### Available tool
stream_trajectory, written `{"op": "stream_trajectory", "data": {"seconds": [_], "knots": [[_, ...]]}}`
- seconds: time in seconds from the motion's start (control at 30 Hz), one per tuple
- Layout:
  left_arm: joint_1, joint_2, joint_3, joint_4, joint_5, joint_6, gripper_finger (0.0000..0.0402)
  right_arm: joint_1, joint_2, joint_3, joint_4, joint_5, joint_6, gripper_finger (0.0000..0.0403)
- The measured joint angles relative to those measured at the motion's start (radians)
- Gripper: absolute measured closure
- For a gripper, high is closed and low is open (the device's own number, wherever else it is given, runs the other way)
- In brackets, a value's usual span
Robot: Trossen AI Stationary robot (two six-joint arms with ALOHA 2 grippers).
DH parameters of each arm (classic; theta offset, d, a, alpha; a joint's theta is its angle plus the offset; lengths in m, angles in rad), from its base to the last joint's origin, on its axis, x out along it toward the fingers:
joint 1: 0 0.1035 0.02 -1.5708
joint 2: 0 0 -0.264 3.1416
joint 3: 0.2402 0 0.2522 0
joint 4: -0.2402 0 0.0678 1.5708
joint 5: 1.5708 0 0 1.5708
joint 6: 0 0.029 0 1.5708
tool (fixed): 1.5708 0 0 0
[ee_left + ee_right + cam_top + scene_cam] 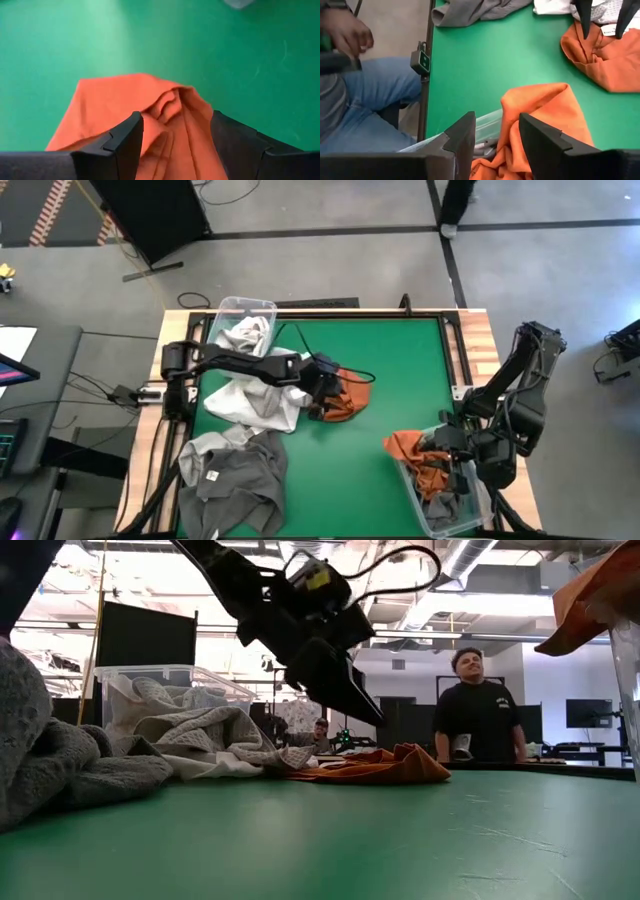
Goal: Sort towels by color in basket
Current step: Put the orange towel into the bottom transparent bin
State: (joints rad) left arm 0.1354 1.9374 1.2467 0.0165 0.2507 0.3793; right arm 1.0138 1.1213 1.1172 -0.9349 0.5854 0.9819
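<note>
Labels: small white tag on the dark grey towel (232, 480), its writing too small to read.
Left gripper (322, 395): fingers spread, straddling a rust orange towel (343, 402) on the mat, not clamped.
Right gripper (458, 471): jaws parted over a clear bin (432, 510); second orange towel (415, 451) draped on the rim below it.
Beside left gripper: white towels (250, 402), another clear bin (243, 308).
Surface: green mat (380, 370).
Room: person (477, 705) standing beyond the table.

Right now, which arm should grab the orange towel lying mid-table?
Left, probably. The left gripper hangs open right over the orange towel, fingers on either side of a fold. The right gripper is over the bin at the table's corner.
</note>
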Motion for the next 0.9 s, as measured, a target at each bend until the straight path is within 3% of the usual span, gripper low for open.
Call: {"op": "stream_trajectory", "data": {"seconds": [0.17, 0.3, 0.47, 0.6, 0.73, 0.9], "knots": [[-0.008, 0.063, 0.054, 0.002, -0.019, 0.02, 0.0175, 0.0, 0.0, 0.0, 0.007, 0.0, 0.003, 0.0223], [-0.013, 0.116, 0.089, -0.014, -0.046, 0.036, 0.0144, 0.0, 0.0, 0.0, 0.0, 0.001, 0.001, 0.0223], [-0.001, 0.207, 0.168, -0.133, -0.041, 0.016, 0.0098, 0.0, 0.0, 0.0, 0.0, 0.002, 0.004, 0.0223], [-0.001, 0.277, 0.246, -0.215, -0.044, 0.017, 0.0092, 0.0, 0.0, 0.0, 0.0, 0.003, 0.004, 0.0223], [-0.021, 0.324, 0.3, -0.249, -0.05, 0.017, 0.014, 0.0, 0.0, 0.0, 0.0, 0.015, 0.004, 0.0223], [-0.049, 0.333, 0.346, -0.252, -0.065, 0.04, 0.0272, 0.0, 0.0, 0.0, 0.0, 0.018, 0.004, 0.0223]]}}
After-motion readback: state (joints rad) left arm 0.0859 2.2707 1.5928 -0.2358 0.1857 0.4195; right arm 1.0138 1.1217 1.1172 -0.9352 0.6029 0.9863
